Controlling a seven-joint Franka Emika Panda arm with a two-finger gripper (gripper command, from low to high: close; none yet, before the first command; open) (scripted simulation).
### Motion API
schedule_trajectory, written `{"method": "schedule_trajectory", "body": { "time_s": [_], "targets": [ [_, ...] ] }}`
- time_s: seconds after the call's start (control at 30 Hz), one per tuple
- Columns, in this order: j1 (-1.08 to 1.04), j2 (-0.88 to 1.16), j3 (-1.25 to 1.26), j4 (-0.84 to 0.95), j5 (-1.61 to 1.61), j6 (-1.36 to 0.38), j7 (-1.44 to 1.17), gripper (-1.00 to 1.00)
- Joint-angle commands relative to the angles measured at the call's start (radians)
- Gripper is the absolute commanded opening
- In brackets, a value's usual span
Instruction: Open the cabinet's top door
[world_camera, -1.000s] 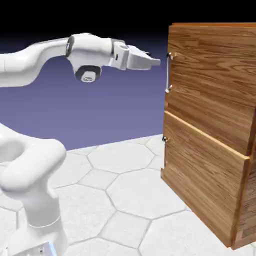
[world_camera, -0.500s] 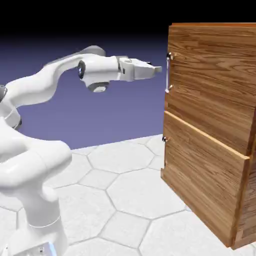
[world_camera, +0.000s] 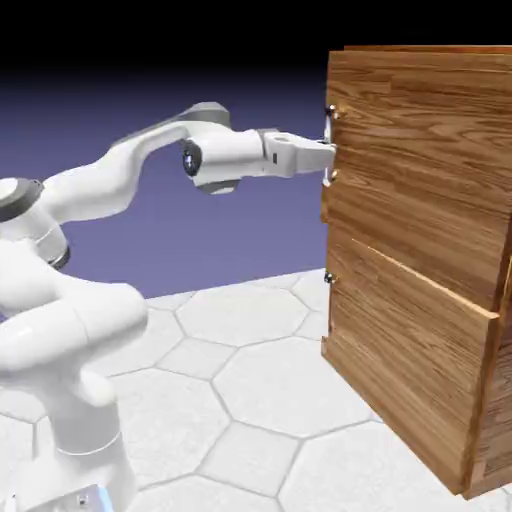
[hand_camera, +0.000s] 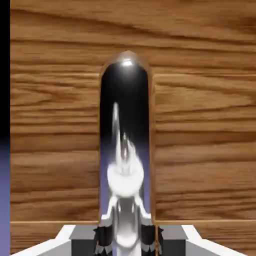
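I have the hand (world_camera: 322, 157) clenched on the top door's (world_camera: 420, 150) silver bar handle (hand_camera: 125, 150), high on the cabinet (world_camera: 420, 300). Slick, rigid metal; I expect the hinged panel to swing stiffly.

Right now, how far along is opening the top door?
Done: the pincer has reached and shut on the silver bar handle, which fills the hand view. In hand: the top door looks barely cracked from the cabinet. Left: swinging it fully open.
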Motion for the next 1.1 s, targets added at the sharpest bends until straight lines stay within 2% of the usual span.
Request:
{"method": "schedule_trajectory", "body": {
  "time_s": [0.0,0.27,0.5,0.77,1.07],
  "targets": [
    [0.029,-0.005,-0.021,-0.036,0.0,-0.03,-0.018,-1.0],
    [0.258,-0.048,-0.257,-0.322,-0.1,-0.296,-0.144,-1.0],
    [0.354,-0.086,-0.511,-0.475,-0.29,-0.5,-0.207,-1.0],
    [0.365,-0.082,-0.801,-0.546,-0.536,-0.695,-0.267,-1.0],
    [0.342,0.021,-1.127,-0.531,-0.832,-0.905,-0.353,-1.0]
  ]
}}
